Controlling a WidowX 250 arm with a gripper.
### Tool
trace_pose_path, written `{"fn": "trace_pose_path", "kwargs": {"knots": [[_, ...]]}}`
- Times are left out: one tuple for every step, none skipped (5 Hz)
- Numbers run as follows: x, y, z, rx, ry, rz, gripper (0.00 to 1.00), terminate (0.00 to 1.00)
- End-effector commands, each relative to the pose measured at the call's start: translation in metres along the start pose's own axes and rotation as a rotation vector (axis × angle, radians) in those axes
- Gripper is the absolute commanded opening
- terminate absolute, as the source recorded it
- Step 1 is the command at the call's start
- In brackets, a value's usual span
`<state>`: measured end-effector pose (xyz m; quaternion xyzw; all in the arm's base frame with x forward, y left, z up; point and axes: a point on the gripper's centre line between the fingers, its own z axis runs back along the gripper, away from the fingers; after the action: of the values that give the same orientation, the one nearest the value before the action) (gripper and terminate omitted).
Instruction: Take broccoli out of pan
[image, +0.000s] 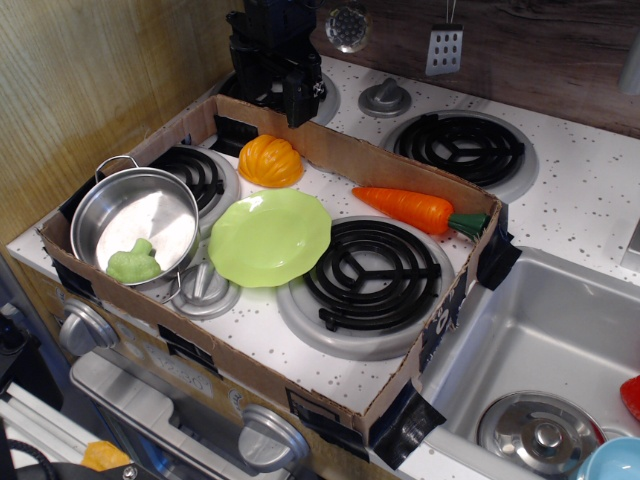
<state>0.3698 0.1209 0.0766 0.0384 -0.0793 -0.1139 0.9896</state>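
Observation:
The broccoli (134, 263), a small pale-green lumpy toy, lies inside the pan (120, 200), a shiny steel pot with loop handles at the left of the toy stove. My gripper (297, 103) is black and hangs at the back of the stove, above the cardboard wall, well away from the pan and to its upper right. Its fingers are seen from behind, and they are wide open. Nothing shows in it.
A lime-green plate (270, 237) lies right of the pan. An orange pumpkin-like toy (269, 160) and a carrot (415, 209) lie further back. A low cardboard wall (400, 165) rings the stove top. A sink (545, 340) is at right.

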Motion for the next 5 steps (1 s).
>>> {"fn": "trace_pose_path", "kwargs": {"knots": [[0.0,0.0,0.0,0.0,0.0,0.0,1.0,0.0],[0.001,0.008,0.013,0.023,0.033,0.135,1.0,0.0],[0.0,0.012,0.026,0.055,0.053,0.274,1.0,0.0],[-0.006,0.016,0.035,0.056,0.067,0.526,1.0,0.0],[-0.015,0.018,0.041,0.133,0.008,0.74,1.0,0.0]]}}
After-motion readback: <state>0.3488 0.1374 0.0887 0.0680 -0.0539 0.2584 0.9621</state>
